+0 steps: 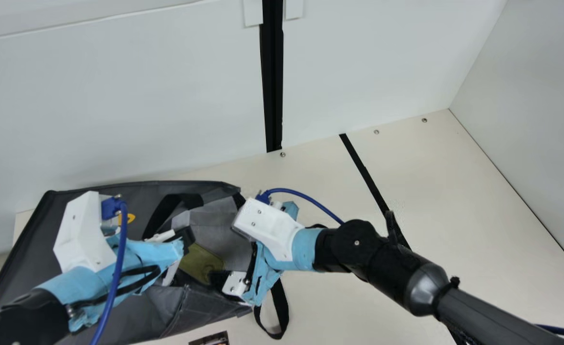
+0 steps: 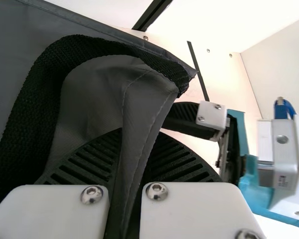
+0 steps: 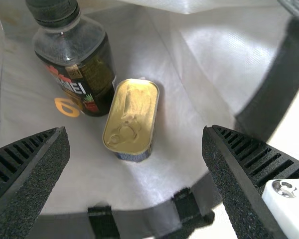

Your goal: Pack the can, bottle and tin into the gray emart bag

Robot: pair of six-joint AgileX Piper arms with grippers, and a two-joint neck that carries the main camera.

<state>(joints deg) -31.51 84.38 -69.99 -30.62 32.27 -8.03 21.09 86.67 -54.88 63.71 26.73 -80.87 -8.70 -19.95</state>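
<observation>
Gold-lidded oblong tin (image 3: 131, 119): was seen inside gray fabric bag (image 1: 28, 239)
Right end effector (image 3: 135, 132): was spread, tin ahead, its long axis set across the closing line
Left end effector (image 2: 140, 133): was clamped on bag

A robotics lab, judging by the cabled arms (image 1: 426, 287), white panels (image 1: 119, 105) and cream table (image 1: 454, 215)

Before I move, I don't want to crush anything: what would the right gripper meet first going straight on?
Most likely the tin, ahead of the open right gripper; the bottle is right beside it. Depth is hard to judge.
</observation>
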